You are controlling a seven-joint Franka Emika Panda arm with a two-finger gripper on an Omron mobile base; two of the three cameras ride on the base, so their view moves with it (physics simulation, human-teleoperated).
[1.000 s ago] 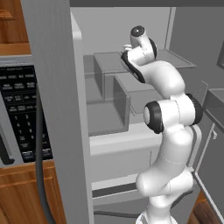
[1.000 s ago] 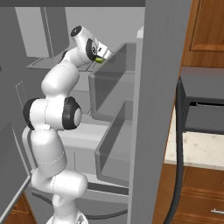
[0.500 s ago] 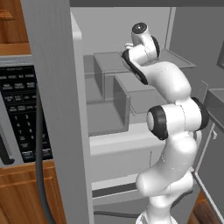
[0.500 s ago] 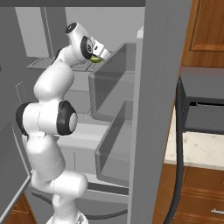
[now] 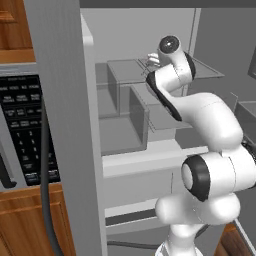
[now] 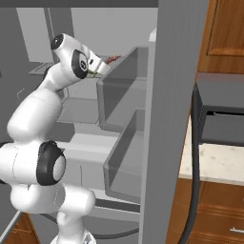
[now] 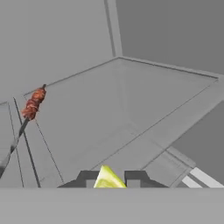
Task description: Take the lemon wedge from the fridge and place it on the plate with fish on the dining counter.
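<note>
arm reaching into the open fridge [image 5: 150, 125], gripper [image 7: 109, 178] clamped on the lemon wedge [image 7: 108, 179], red skewer [image 7: 34, 104] well apart on the shelf [image 7: 109, 113]

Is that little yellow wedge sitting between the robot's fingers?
Yes, in the hand view the lemon wedge sits right between the two dark fingers, above the grey fridge shelf.

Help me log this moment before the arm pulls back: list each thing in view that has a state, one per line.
fridge: door open, grey shelves showing.
lemon wedge: pinched between the fingertips, off the shelf.
hand: shut on the lemon wedge, up inside the fridge.
red skewer: lying flat on the shelf, untouched, away from the hand.
microwave: door shut, keypad facing out.
</note>
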